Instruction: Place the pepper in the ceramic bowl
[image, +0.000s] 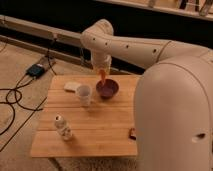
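Note:
The pepper (103, 75) shows as a small orange-red item at the tip of my gripper (102, 77), which points down and is shut on it. It hangs just above the far left rim of the ceramic bowl (108, 90), a dark purple-maroon bowl on the wooden table (100, 125). My arm reaches in from the right, with the wrist (101, 60) right above the bowl.
A white cup (84, 94) stands just left of the bowl. A pale flat item (71, 86) lies at the back left. A small bottle (63, 127) stands front left. A dark packet (133, 133) lies beside my body. Cables and a box (36, 70) are on the floor.

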